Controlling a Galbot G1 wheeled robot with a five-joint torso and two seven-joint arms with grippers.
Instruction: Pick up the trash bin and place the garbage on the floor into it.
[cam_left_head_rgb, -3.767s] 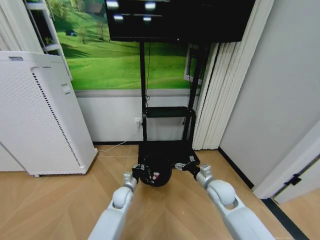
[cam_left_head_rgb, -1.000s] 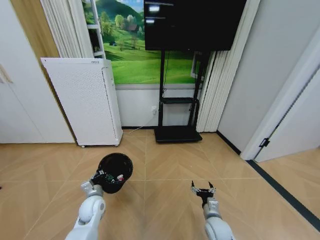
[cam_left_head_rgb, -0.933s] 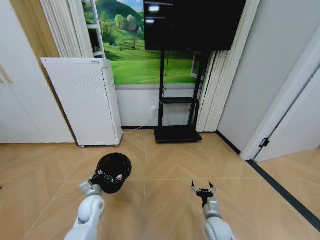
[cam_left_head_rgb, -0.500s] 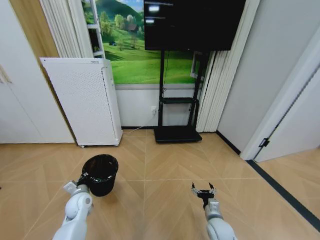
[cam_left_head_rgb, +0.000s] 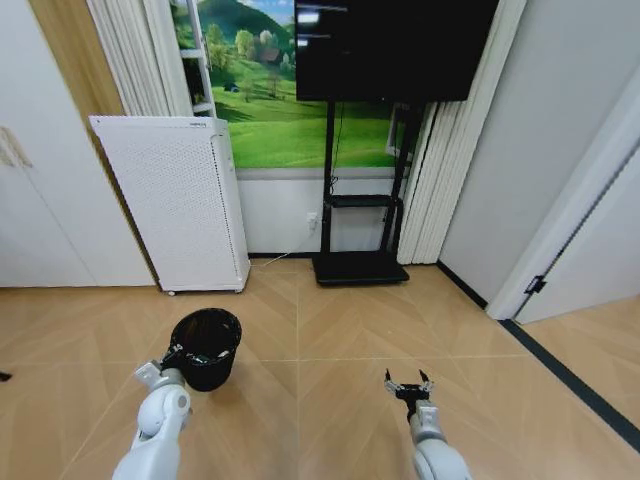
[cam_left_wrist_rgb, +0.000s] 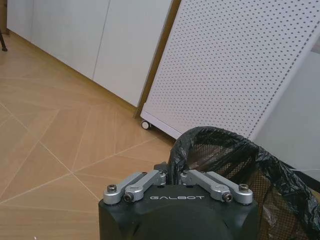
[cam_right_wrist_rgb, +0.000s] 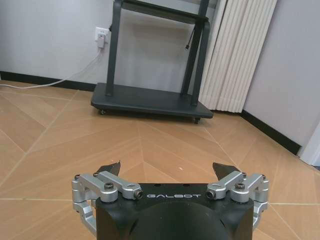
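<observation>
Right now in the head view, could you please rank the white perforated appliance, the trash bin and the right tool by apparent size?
1. White perforated appliance
2. Trash bin
3. Right tool, though it sits nearer the camera.

Bare floor (cam_left_head_rgb: 330, 340) ahead (white appliance (cam_left_head_rgb: 180, 200) left).

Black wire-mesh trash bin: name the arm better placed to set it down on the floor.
Left. The left gripper is shut on the rim of the black wire-mesh trash bin, carrying it. The right gripper hangs open and empty, well apart from it.
</observation>
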